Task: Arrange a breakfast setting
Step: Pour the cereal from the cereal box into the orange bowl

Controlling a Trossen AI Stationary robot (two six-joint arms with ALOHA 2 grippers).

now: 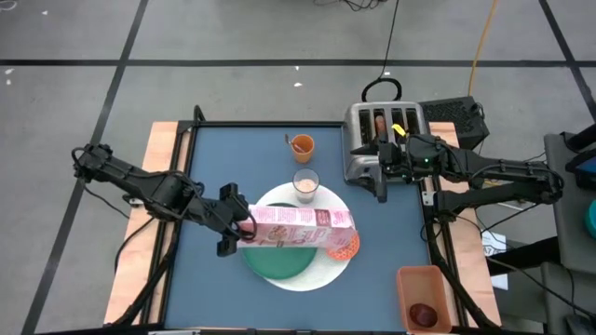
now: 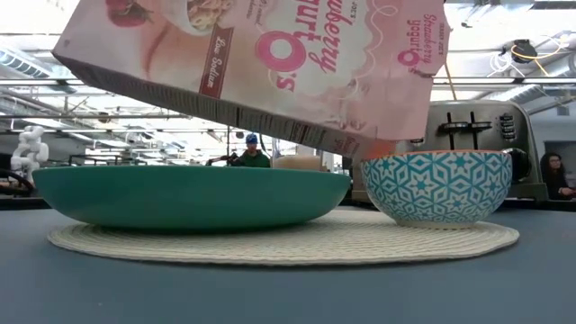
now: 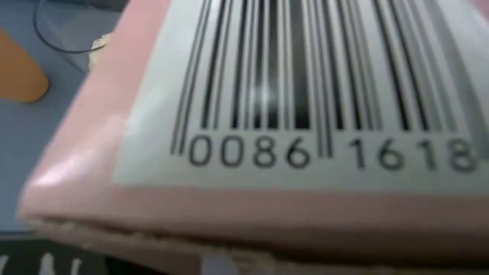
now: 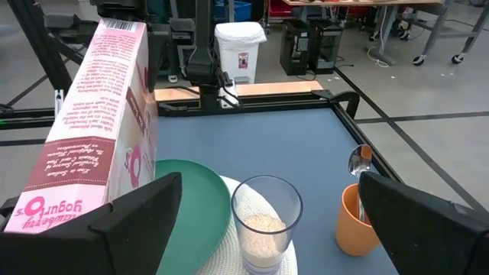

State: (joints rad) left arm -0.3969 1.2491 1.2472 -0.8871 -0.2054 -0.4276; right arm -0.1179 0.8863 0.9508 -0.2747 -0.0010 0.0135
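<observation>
Surface, blue, carries 1 white round mat. Pink cereal box: clamped at its base end by the left tool, held tilted above the mat with its open end down over the small orange patterned bowl. Risk, as judged: tipped too far or off line, cereal would spill past the bowl's narrow rim onto the mat or the green plate; a loose hold on the smooth card could also let the box slip and knock the bowl. Silver four-slot toaster: at the far right of the surface, beside the waiting right tool, whose fingers stand wide apart on nothing. Orange rectangular bin: on the near right corner, 1 dark red fruit inside. Glass of pale dry grains: on the mat's far edge, near the box; a swing of the box could topple it. Orange cup: behind the glass, with a metal spoon standing in it.
</observation>
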